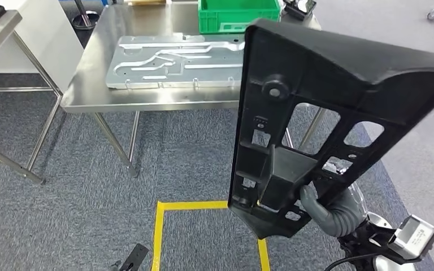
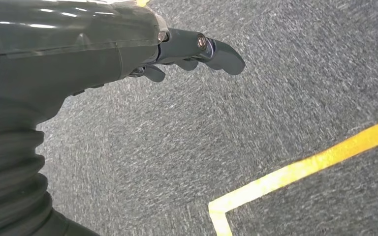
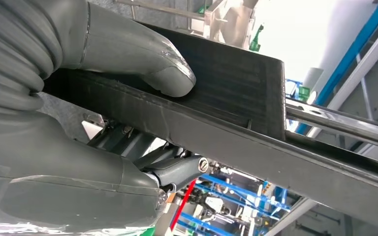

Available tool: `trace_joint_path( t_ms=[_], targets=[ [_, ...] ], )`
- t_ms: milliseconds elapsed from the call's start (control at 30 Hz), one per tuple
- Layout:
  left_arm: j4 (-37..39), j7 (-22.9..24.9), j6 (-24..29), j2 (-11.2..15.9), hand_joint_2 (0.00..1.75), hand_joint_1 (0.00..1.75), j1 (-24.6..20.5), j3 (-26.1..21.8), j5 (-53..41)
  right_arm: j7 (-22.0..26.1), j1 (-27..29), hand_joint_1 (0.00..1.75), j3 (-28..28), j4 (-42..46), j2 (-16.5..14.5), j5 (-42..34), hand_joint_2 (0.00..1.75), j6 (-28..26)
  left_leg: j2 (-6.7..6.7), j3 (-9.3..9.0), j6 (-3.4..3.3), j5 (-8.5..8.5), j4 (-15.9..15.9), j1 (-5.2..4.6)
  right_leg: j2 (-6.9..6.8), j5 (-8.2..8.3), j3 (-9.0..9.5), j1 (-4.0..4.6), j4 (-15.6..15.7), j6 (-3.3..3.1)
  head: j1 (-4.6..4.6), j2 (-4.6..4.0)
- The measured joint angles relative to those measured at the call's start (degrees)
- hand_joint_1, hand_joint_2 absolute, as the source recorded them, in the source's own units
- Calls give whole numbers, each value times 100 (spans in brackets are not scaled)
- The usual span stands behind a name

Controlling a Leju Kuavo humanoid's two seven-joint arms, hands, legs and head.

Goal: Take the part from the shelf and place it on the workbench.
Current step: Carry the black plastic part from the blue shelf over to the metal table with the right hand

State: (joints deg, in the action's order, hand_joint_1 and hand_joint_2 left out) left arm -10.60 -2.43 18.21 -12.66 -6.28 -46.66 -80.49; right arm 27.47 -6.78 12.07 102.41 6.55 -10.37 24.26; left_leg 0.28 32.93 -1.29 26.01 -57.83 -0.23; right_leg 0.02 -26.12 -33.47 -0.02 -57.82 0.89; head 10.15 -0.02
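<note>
We carry the black plastic part (image 1: 316,113) upright in front of us, its long axis running from its narrow lower end at about 6 o'clock up to a broad top that flares toward 2 o'clock. Our right hand (image 1: 330,212) grips it at the lower end; in the right wrist view the grey thumb (image 3: 142,59) presses on one face of the part's rib (image 3: 216,113) while the darker fingers (image 3: 172,169) close from the other side. So the bulk of the part stands above and ahead of the fingers, toward the workbench (image 1: 90,79), which lies at 11 to 12 o'clock across the carpet. On it rest a stamped metal plate (image 1: 169,62) and, farther back, a green crate (image 1: 237,14). Our left hand (image 2: 192,51) hangs over the carpet beside a yellow floor line (image 2: 300,167), holding nothing, fingers loosely curled. We judge that the right hand must do the placing.
</note>
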Motion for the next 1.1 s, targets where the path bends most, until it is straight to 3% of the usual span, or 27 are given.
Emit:
trace_joint_path(
  t_ms=[67,133,233,267,300,333,400,433,500,600,667,733,767,800,833,900,933,1000,1100],
  targets=[
    [0,0,-2,-1,175,0,0,1,-1,4,5,175,-3,5,1,-1,175,1,9,13,61,11,-11,1,11,21,-5,-12,36,-29,1,0],
    [0,-6,-3,-1,175,0,-1,2,-3,10,8,175,-7,11,1,-1,175,2,4,111,126,178,-252,6,11,39,23,-48,81,-85,1,0],
    [0,-15,-5,0,175,0,6,2,-13,20,28,175,-9,14,1,-1,175,4,-4,603,188,712,-1330,36,7,32,41,-57,95,-136,1,0],
    [0,-15,-6,0,175,0,12,2,-18,21,40,175,-9,14,1,-1,175,4,-3,743,201,792,-1615,46,10,26,43,-56,91,-140,1,0],
    [0,-15,-7,0,175,0,17,2,-23,22,52,175,-9,14,1,0,175,3,-3,792,208,757,-1702,54,15,20,50,-56,87,-140,1,0],
    [0,-15,-7,1,175,0,19,2,-28,22,63,175,-9,15,1,1,175,2,-3,727,209,610,-1552,61,23,10,63,-56,82,-136,1,0],
    [0,-15,-6,3,175,0,16,2,-33,22,74,175,-9,26,1,2,175,-1,-6,356,182,189,-765,69,41,-20,99,-54,70,-110,1,0],
    [0,-15,-5,5,175,0,12,3,-34,23,75,175,-8,34,1,3,175,-3,-10,177,163,60,-386,64,49,-36,106,-44,58,-90,1,0],
    [0,-15,-4,7,175,0,9,4,-35,25,79,175,-8,52,1,8,175,-9,-18,16,124,2,-32,48,58,-51,94,-28,44,-41,0,0],
    [0,-14,-4,4,175,0,18,5,-35,25,84,175,-8,79,1,14,175,-11,-17,-11,33,-6,22,55,56,-99,75,-38,4,49,1,0],
    [0,-15,-4,3,175,0,13,6,-34,26,83,175,-9,94,0,15,175,-11,-11,-53,-36,-17,68,75,45,-329,-97,-57,-387,104,-1,0],
    [0,-15,-4,4,175,0,10,7,-32,27,94,175,-9,99,0,15,175,-11,-6,-69,-70,1,71,71,36,-666,-513,-78,-1187,146,-1,0],
    [0,-15,-4,5,175,0,13,7,-30,27,104,175,-9,99,0,14,175,-11,-6,-77,-76,12,69,69,33,-754,-710,-87,-1519,162,-1,0],
    [0,-15,-4,5,175,0,17,7,-28,27,112,175,-9,99,1,14,175,-11,-8,-90,-76,26,68,68,31,-730,-822,-92,-1665,172,-1,0],
    [0,-15,-4,5,175,0,21,7,-27,27,114,175,-9,99,1,14,175,-11,-11,-113,-70,44,66,68,28,-588,-811,-96,-1574,173,-1,0],
    [0,-15,-4,4,175,0,23,7,-27,26,113,175,-9,102,1,14,175,-11,-21,-182,-41,98,61,69,17,-119,-493,-99,-827,147,-1,0],
    [0,-16,-4,3,175,0,21,7,-27,25,111,175,-9,105,1,14,175,-11,-27,-207,-13,130,48,58,10,40,-309,-87,-439,125,-1,0],
    [0,-17,-2,3,175,0,17,7,-26,25,107,175,-8,110,1,14,175,-11,-34,-218,50,177,36,39,4,118,-134,-59,-52,74,-1,0],
    [0,-19,2,4,175,0,13,7,-25,24,107,175,-8,118,0,14,175,-8,-26,-230,140,245,10,35,23,69,-104,-62,-13,-12,-1,0]
  ],
)
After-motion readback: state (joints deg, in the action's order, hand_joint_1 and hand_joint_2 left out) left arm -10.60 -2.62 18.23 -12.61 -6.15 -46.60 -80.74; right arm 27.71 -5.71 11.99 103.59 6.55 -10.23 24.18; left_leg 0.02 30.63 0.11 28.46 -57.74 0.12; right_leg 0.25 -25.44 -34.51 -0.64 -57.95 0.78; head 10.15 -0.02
